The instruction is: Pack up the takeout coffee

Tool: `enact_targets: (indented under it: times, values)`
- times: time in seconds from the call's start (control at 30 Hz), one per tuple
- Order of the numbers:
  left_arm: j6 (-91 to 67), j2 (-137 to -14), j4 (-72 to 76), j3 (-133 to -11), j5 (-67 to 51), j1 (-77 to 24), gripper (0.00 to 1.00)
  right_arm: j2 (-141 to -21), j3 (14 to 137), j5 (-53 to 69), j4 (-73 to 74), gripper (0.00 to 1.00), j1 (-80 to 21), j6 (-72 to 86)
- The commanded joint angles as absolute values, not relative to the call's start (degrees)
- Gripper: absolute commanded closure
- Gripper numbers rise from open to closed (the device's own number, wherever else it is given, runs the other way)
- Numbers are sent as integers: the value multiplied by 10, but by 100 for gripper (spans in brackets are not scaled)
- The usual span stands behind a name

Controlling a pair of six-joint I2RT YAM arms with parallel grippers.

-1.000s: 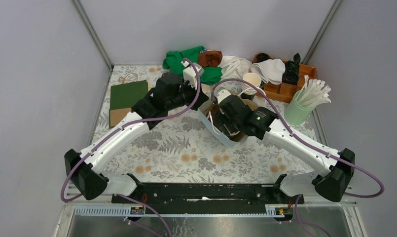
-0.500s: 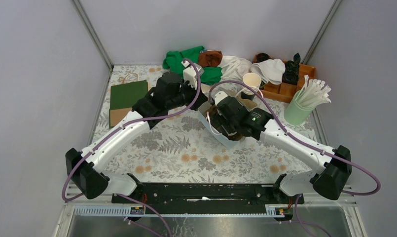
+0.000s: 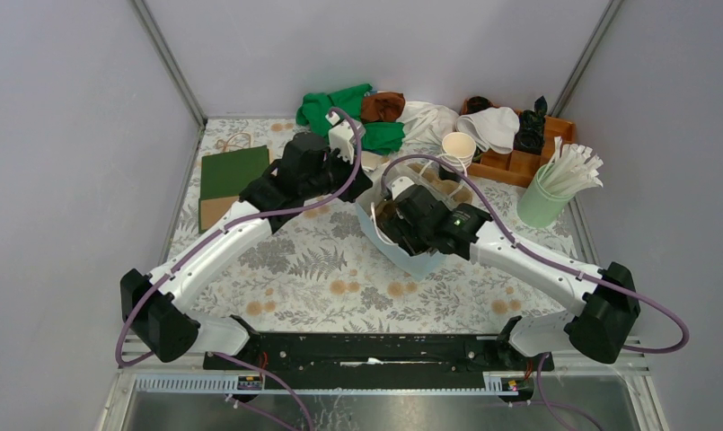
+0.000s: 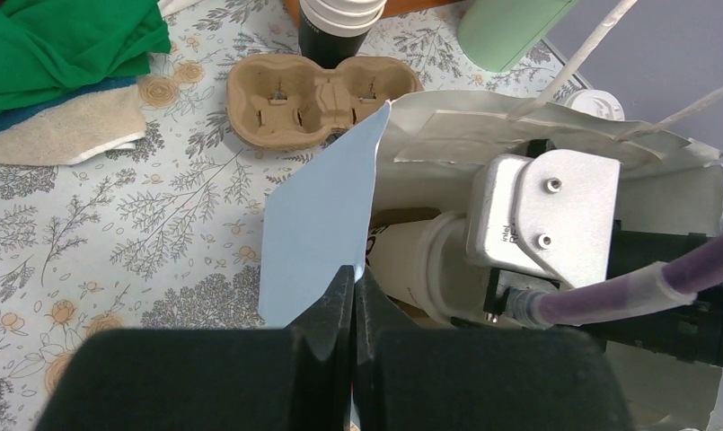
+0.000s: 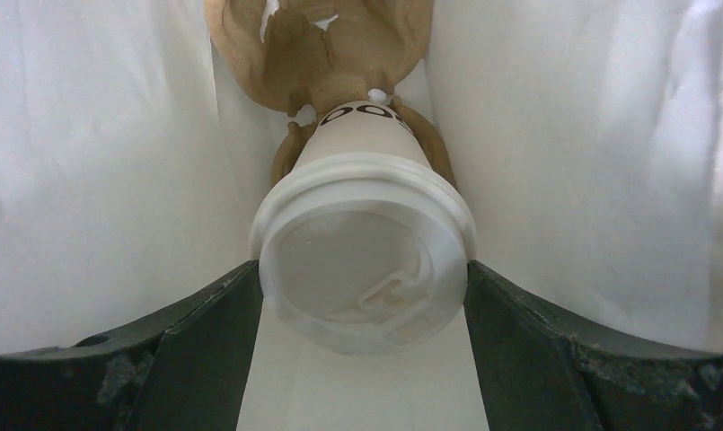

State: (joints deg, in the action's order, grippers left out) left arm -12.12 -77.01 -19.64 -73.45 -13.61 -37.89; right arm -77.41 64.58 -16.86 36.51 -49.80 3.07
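My left gripper (image 4: 351,280) pinches shut on the paper bag (image 4: 317,215) rim. Inside the bag my right gripper (image 5: 360,280), jaws wide, grips the takeout coffee (image 5: 365,184) by its lid.

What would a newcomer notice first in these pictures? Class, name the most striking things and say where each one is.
The white-lidded coffee cup stands out, gripped between the right fingers deep inside a pale paper bag at the middle of the table. The left fingers pinch the bag's edge, holding it open. A bright green cloth lies at the far edge.
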Motion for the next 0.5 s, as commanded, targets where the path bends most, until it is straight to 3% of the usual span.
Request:
enact_targets:
  times: [0.0, 0.47]
  values:
    - [-128, -771, -177, -749, -152, -376, 100, -765, 631, -151, 372, 62, -490, 43]
    - [-127, -784, -170, -785, -154, -375, 100, -758, 587, -117, 368, 62, -465, 57]
